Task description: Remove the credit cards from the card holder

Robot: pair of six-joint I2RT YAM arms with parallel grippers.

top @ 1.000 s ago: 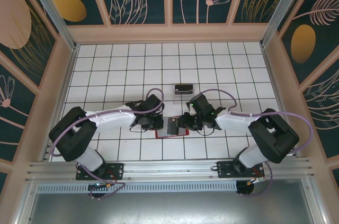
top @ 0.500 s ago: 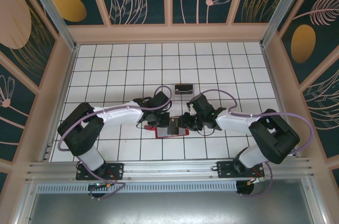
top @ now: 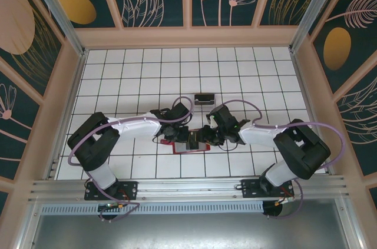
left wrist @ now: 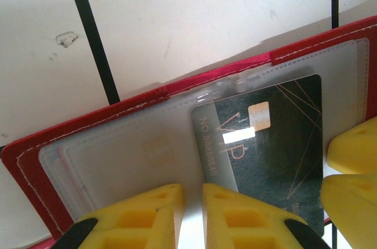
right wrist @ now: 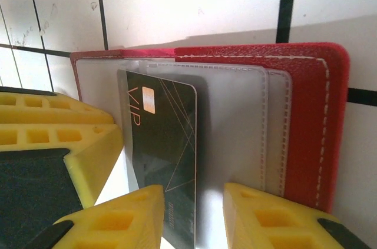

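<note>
A black VIP card (right wrist: pixel 162 160) is seen partly drawn from the red folding wallet (right wrist: pixel 306 113); none is freed. It is straddled by the part-open right claw (right wrist: pixel 194 208); nothing is held by the left claw (left wrist: pixel 188 205).

Both arms are stretched inward and low, left arm (top: pixel 132 126) and right arm (top: pixel 259 136) with elbows flared out and wrists tipped down, tips almost nose to nose. Left claw (left wrist: pixel 192 199) is nearly pinched, just a slit between its fingers. Right claw (right wrist: pixel 193 199) has a noticeably wider gap.
</note>
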